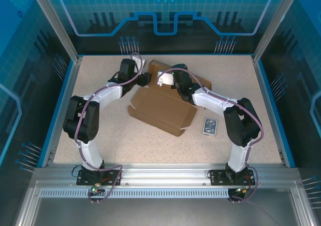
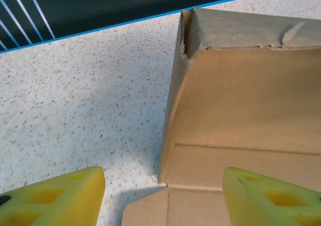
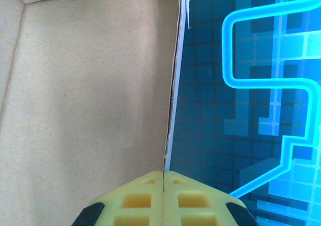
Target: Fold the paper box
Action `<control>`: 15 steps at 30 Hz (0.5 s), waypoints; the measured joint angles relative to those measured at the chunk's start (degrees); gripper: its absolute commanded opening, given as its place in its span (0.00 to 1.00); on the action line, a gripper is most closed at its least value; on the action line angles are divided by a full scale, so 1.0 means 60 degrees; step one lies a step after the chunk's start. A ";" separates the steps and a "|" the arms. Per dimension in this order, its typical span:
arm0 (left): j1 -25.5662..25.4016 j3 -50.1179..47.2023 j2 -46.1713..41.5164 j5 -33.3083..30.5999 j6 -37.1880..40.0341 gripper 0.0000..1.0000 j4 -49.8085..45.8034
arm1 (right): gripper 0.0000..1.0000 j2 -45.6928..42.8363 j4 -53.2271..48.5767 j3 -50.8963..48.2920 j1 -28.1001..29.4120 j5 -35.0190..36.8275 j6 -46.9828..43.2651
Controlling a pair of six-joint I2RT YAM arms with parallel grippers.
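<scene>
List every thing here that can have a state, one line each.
paper box: partly folded, walls up, lid flap open.
left gripper: open, near the box's side wall.
right gripper: shut at a box wall's edge.
card pack: lying flat, apart from the box.

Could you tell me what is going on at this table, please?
Two robot arms are folding the paper box on the speckled table. It is half formed: some walls stand up, and a broad flap lies flat. The left gripper is open, near a side wall. The right gripper is shut, pinching the edge of an upright panel. A small card pack lies apart.
</scene>
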 measured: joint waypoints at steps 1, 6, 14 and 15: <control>0.0131 -0.0164 -0.0248 0.0146 -0.0138 0.66 -0.0029 | 0.00 0.0036 0.0073 0.0000 0.0004 0.0025 -0.0073; 0.1064 -0.0353 -0.1184 0.1228 -0.1417 0.67 -0.0084 | 0.00 0.0237 0.0590 0.0000 0.0051 0.0025 -0.0619; 0.1606 0.0619 -0.0787 0.2659 -0.3395 0.67 -0.0433 | 0.00 0.0412 0.1716 -0.0251 0.0364 -0.0164 -0.1486; 0.1596 0.0816 -0.0630 0.2790 -0.3552 0.67 -0.0448 | 0.00 0.0474 0.1865 -0.0251 0.0412 -0.0175 -0.1596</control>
